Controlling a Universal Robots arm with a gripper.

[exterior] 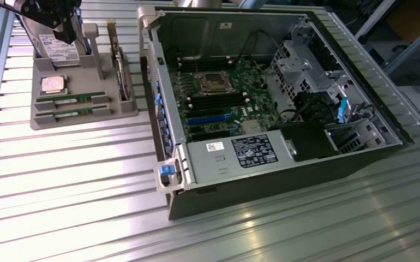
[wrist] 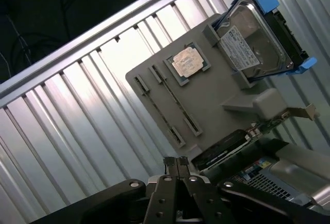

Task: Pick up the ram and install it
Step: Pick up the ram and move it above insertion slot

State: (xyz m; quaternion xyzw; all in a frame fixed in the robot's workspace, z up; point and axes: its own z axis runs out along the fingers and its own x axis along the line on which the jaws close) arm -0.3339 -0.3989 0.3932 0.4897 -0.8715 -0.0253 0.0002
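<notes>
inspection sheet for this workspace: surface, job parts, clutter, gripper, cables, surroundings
surface: ribbed metal table, carrying a holder and a computer case
job's things: ram stick and second ram stick lying in slots of the grey holder; open computer case beside it, motherboard exposed
clutter: silver processor, hard drive and expansion card on the same holder
gripper: jaws shut, nothing held, above the holder
cables: black cables inside the case
surroundings: metal frame bars beyond the table at the exterior view's right
</notes>
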